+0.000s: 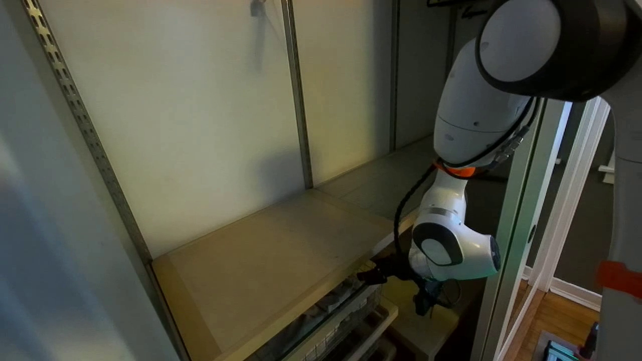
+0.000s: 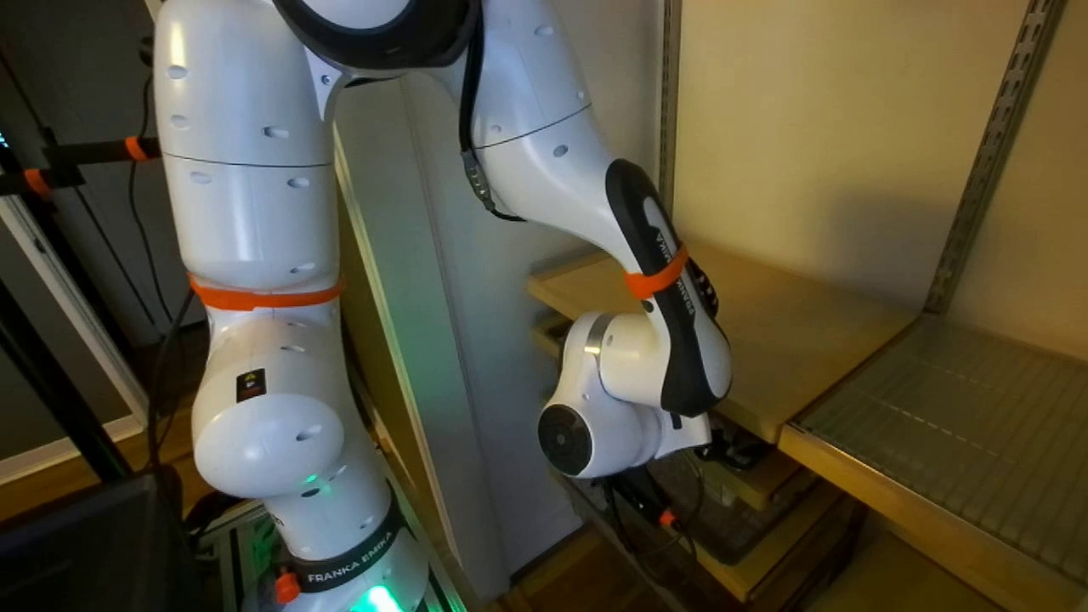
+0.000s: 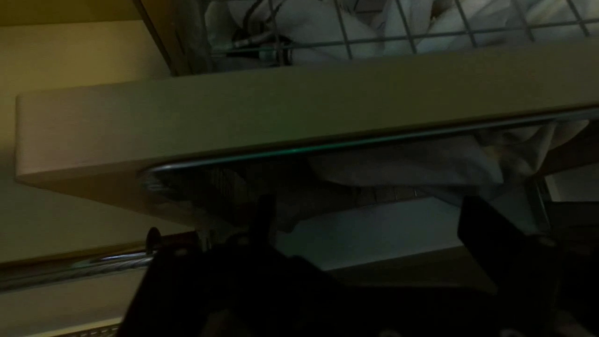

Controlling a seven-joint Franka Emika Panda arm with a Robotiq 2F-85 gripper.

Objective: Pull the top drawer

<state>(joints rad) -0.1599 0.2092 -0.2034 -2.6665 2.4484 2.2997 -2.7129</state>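
The top drawer [image 1: 328, 324] shows in an exterior view below the countertop edge, with a pale front strip, wire mesh and grey cloth inside. In the wrist view I take the wide beige strip [image 3: 281, 112] to be its front; mesh and cloth lie on both sides of it. My gripper [image 3: 367, 208] is open in the wrist view, its dark fingers wide apart with nothing between them. The strip is apart from the fingertips in that picture. In an exterior view the gripper [image 1: 365, 277] is by the countertop's front edge, at the drawer's near end. Contact cannot be told.
The tan countertop [image 1: 271, 260] overhangs the drawers. A lower drawer [image 1: 373, 331] sticks out further. A shelf with a ribbed grey top stands beside the countertop, and a grey panel [image 1: 65, 240] closes the countertop's far end. A metal rod [image 3: 103, 262] shows in the wrist view.
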